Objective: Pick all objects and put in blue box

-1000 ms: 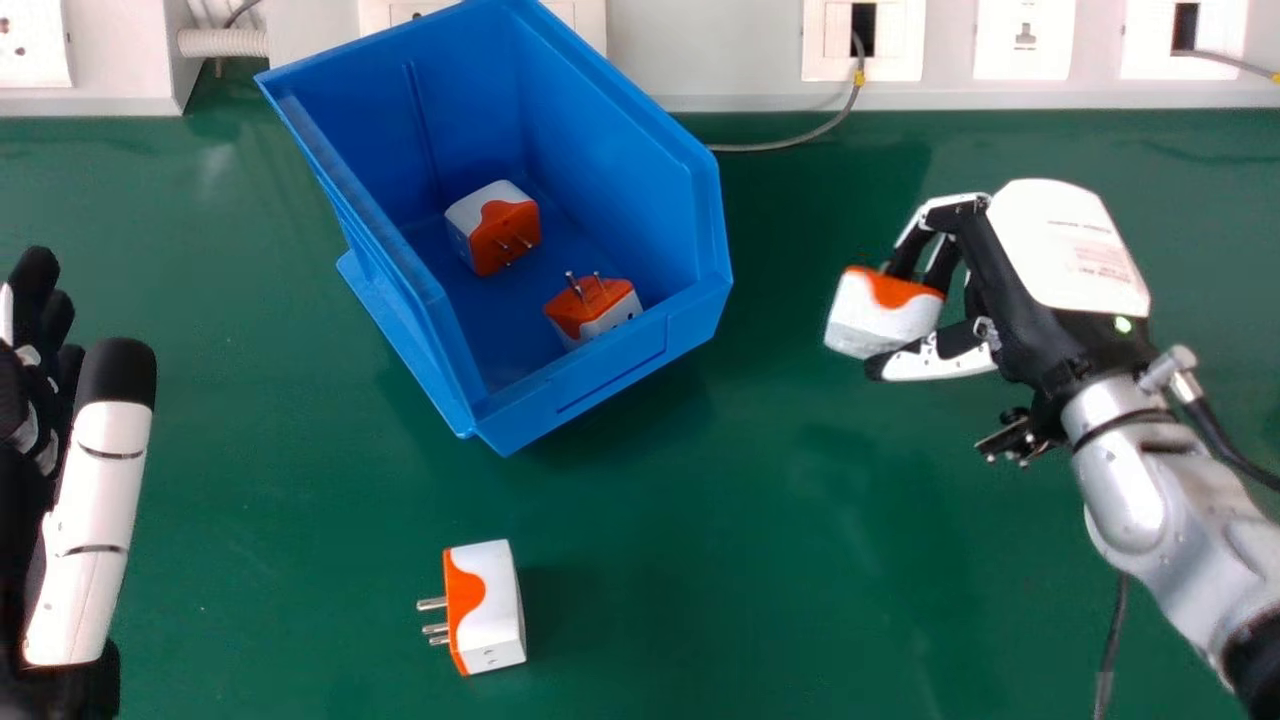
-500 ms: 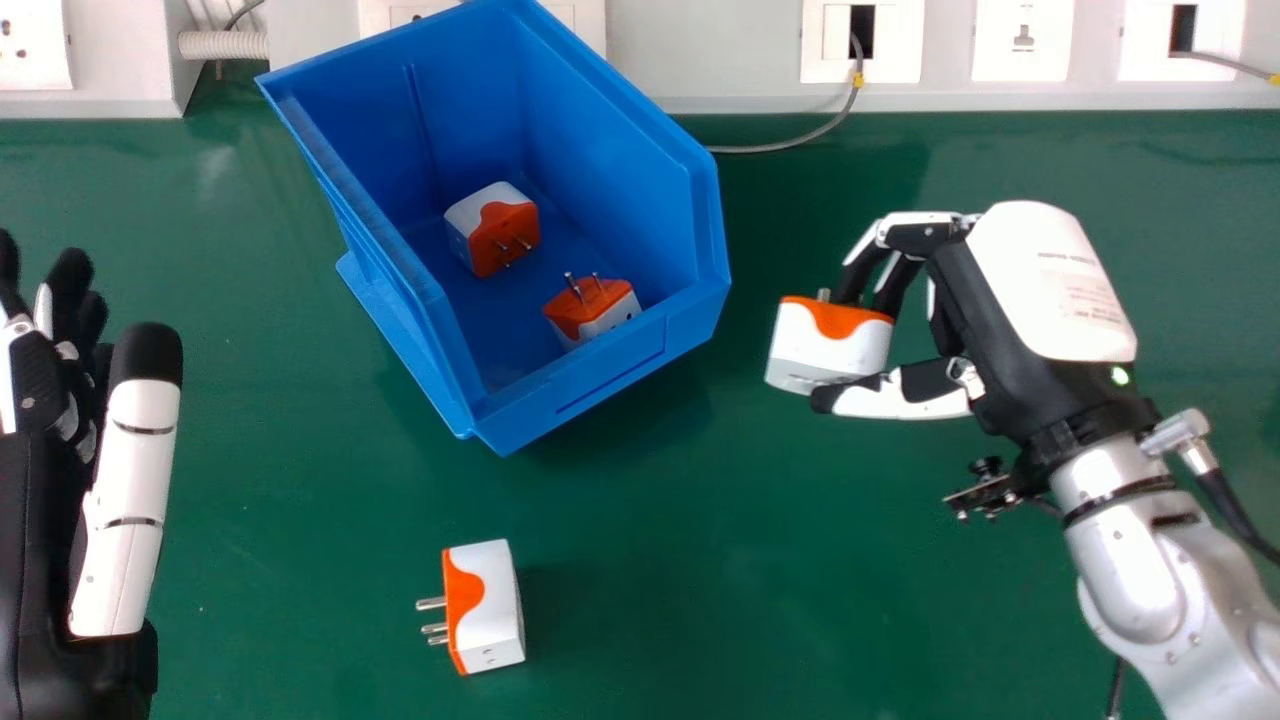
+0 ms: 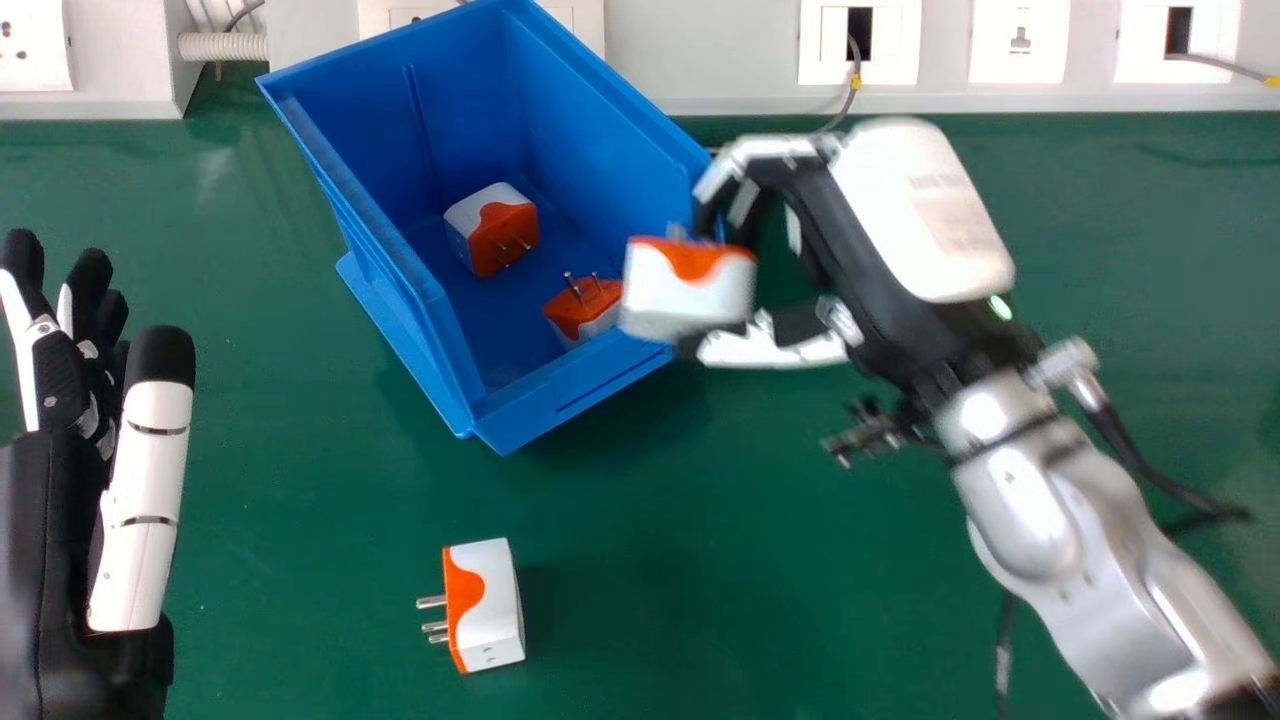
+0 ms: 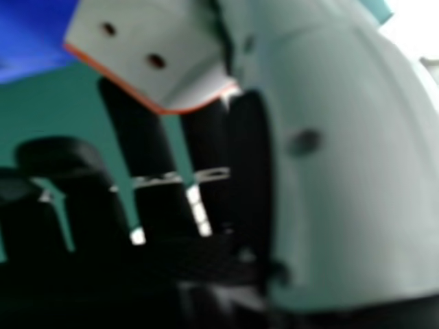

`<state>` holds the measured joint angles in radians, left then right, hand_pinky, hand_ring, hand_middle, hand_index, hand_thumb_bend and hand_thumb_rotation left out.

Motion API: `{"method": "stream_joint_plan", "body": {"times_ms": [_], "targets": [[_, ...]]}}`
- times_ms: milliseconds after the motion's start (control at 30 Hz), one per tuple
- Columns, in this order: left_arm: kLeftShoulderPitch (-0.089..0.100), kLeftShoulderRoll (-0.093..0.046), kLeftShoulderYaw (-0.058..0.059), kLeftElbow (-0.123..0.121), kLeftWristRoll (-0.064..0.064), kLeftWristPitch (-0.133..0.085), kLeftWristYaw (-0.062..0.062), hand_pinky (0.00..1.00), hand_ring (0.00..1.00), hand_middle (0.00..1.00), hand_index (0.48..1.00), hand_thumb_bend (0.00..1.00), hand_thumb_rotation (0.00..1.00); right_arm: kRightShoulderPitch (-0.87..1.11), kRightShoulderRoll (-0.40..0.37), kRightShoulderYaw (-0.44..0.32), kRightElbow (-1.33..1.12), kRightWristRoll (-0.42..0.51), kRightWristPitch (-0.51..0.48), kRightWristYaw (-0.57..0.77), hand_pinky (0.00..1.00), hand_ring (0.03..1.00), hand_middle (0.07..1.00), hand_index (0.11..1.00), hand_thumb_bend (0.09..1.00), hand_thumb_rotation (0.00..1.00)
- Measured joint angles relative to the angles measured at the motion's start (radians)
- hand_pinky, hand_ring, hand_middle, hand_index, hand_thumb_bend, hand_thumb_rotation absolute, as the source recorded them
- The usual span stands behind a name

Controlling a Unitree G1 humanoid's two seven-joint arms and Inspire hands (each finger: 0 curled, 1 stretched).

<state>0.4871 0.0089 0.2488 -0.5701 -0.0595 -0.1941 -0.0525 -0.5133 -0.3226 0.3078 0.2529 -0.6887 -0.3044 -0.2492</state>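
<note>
Toward ten o'clock, at the far edge of the green table (image 3: 800, 580), a socket plate (image 3: 32, 45) sat on the pale wall panel (image 3: 700, 50). Between eight and nine, the left hand (image 3: 148, 480) was wide, fingers stretched toward twelve, nothing in its grasp.

The blue box (image 3: 350, 190) stood between ten and eleven, its open side up. Out on the table at seven o'clock lay a white and orange adaptor (image 3: 490, 605), outside the box, with its prongs aimed at nine. On the box floor sat a second adaptor (image 3: 503, 235), and on its four o'clock side, apart from it, a third adaptor (image 3: 580, 305) with prongs tipped toward eleven. Part of that one was hidden behind the fourth adaptor (image 3: 688, 295).

This fourth one was in the right hand's (image 3: 925, 215) grip, just off the centre toward one. It overlapped the box's rim at the box's four o'clock side; how high it hung, I could not tell. The fingers were bent onto its orange face, and the thumb (image 3: 780, 345) met its white side. Seen from the right hand view, two dark holes showed on the adaptor's white side.

The right hand itself was at two o'clock, and its silver forearm (image 3: 1090, 580) ran off toward four. Behind them, more socket plates (image 3: 1018, 40) lined the panel between one and two.
</note>
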Motion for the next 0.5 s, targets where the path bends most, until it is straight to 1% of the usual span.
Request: {"method": "stream_joint_plan", "body": {"times_ms": [67, 100, 133, 200, 233, 267, 400, 500], "targets": [[0.001, -0.001, -0.007, 0.001, -0.001, -0.002, -0.001, 1.0, 1.0, 1.0, 1.0, 0.56, 0.86, -0.058, 0.022, 0.013, 0.049, -0.016, -0.003, 0.0, 0.07, 0.099, 0.143, 0.469, 0.484, 0.14], [0.002, -0.001, -0.009, 0.001, -0.003, -0.004, -0.002, 1.0, 1.0, 1.0, 1.0, 0.56, 0.86, -0.092, 0.035, 0.02, 0.082, -0.021, -0.001, 0.001, 0.08, 0.111, 0.159, 0.469, 0.483, 0.14], [0.001, -0.001, -0.01, 0.002, -0.005, -0.007, -0.003, 1.0, 1.0, 1.0, 1.0, 0.56, 0.86, -0.128, 0.051, 0.025, 0.12, -0.022, 0.002, 0.002, 0.09, 0.13, 0.186, 0.47, 0.482, 0.14], [0.003, -0.002, -0.011, 0.003, -0.013, -0.014, -0.006, 1.0, 1.0, 1.0, 1.0, 0.56, 0.85, -0.2, 0.078, 0.035, 0.203, -0.024, 0.01, 0.002, 0.12, 0.171, 0.242, 0.473, 0.48, 0.14], [0.005, -0.002, -0.011, 0.004, -0.016, -0.015, -0.006, 1.0, 1.0, 1.0, 1.0, 0.56, 0.85, -0.234, 0.089, 0.041, 0.242, -0.025, 0.01, 0.0, 0.12, 0.171, 0.242, 0.473, 0.48, 0.14], [0.007, -0.002, -0.012, 0.004, -0.018, -0.016, -0.007, 1.0, 1.0, 1.0, 1.0, 0.56, 0.85, -0.271, 0.102, 0.048, 0.288, -0.03, 0.009, -0.006, 0.13, 0.191, 0.269, 0.474, 0.479, 0.14], [0.02, -0.004, -0.018, 0.004, -0.02, -0.02, -0.007, 1.0, 1.0, 1.0, 1.0, 0.57, 0.84, -0.408, 0.149, 0.08, 0.481, -0.062, 0.006, -0.075, 0.13, 0.19, 0.265, 0.473, 0.479, 0.14], [0.03, -0.005, -0.021, 0.004, -0.019, -0.025, -0.007, 1.0, 1.0, 1.0, 1.0, 0.57, 0.84, -0.492, 0.186, 0.096, 0.608, -0.065, 0.009, -0.12, 0.13, 0.184, 0.257, 0.472, 0.48, 0.14]]}}
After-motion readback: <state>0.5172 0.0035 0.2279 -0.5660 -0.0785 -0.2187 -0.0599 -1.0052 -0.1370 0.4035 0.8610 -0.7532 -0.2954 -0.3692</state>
